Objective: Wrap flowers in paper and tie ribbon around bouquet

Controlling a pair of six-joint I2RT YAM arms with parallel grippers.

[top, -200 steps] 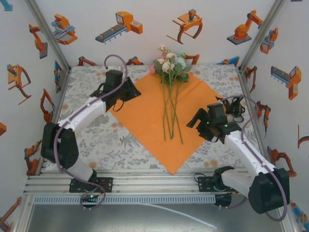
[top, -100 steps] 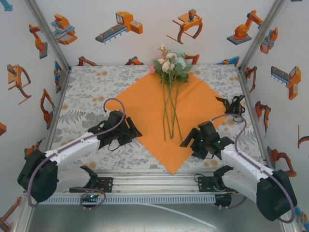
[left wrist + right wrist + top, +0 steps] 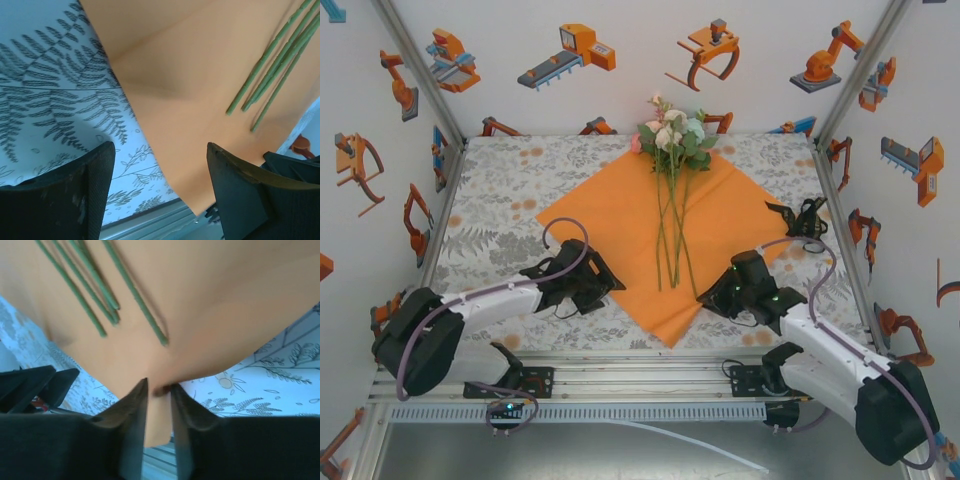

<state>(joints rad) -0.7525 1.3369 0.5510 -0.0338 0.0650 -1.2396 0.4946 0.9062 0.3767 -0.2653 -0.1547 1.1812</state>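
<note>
The right end effector point(image 3: 159, 390) has its two fingers drawn close together, with the near edge of the orange paper point(image 3: 210, 315) pinched in the narrow gap between them, so a small tab of the sheet pokes out below the fingertips. Just beyond that pinch the cut ends of the green stems point(image 3: 107, 305) lie loose on the sheet. Across from it, the left end effector point(image 3: 160, 147) stands wide. One finger is over the patterned cover and the other over the paper, with the sheet's left edge running between them and nothing gripped. Both sit low at the near corner of the paper, one on each side of it. The sheet lies like a diamond in the middle of the bench point(image 3: 510, 190). The flowers point(image 3: 672, 135) rest along it with their pink and white heads at the far corner and the stems pointing toward the arms. A black ribbon point(image 3: 805, 218) lies bunched on the cover just beside the paper's right corner.
</note>
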